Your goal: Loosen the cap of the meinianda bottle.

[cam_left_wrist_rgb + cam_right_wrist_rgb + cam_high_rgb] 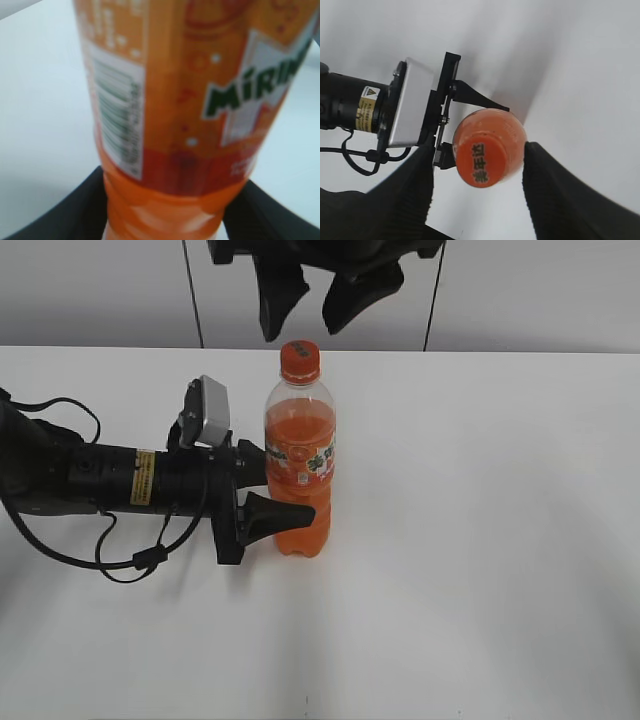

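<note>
Exterior view: mid-frame, the meinianda bottle [299, 465] is clamped upright by the left gripper [278, 490], steadying it. Left wrist view: its body fills the jaws. Right wrist view: the cap [481, 163] is straddled, untouched, by the open right gripper [477, 187].

Meinianda bottle [299, 465] upright on table [480, 540], left of centre. Cap [299, 360] on top of bottle. Left gripper [285, 485] lying level along table, coming in from left; one finger [280, 513] in front of bottle's lower body, other behind, bottle between them. Right gripper [303, 302] above cap, hanging from top edge, fingers apart, either side of cap's line. From right wrist view: cap [481, 157] between the two fingers [555, 190], below them.
</note>
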`<action>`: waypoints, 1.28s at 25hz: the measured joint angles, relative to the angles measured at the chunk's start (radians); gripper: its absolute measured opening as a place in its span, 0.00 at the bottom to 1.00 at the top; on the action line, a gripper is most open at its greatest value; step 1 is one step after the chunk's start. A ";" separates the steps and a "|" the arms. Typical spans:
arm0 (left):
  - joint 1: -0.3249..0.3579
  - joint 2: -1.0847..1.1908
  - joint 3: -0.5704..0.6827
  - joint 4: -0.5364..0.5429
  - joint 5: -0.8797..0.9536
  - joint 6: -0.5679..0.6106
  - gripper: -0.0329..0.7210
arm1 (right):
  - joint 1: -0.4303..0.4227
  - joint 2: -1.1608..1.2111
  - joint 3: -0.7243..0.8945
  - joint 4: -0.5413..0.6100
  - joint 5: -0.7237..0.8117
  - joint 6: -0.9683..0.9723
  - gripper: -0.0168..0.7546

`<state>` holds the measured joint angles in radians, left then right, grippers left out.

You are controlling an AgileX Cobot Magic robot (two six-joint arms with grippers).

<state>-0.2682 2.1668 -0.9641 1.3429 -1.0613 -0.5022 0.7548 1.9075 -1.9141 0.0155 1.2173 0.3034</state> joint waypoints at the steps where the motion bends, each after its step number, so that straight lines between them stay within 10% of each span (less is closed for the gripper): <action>1: 0.000 0.000 0.000 0.000 0.000 0.000 0.59 | 0.000 0.008 0.000 0.002 -0.001 0.000 0.58; 18: 0.000 0.000 0.000 -0.002 0.002 -0.002 0.59 | 0.000 0.059 0.000 0.001 -0.001 0.021 0.57; 23: 0.000 0.000 0.000 -0.002 0.002 -0.003 0.59 | 0.000 0.059 0.000 -0.001 0.000 0.021 0.39; 32: 0.000 0.000 0.000 -0.002 0.002 -0.003 0.59 | 0.000 0.059 0.000 0.003 -0.001 -0.205 0.38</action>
<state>-0.2682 2.1668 -0.9641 1.3411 -1.0589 -0.5050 0.7548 1.9664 -1.9141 0.0181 1.2166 0.0987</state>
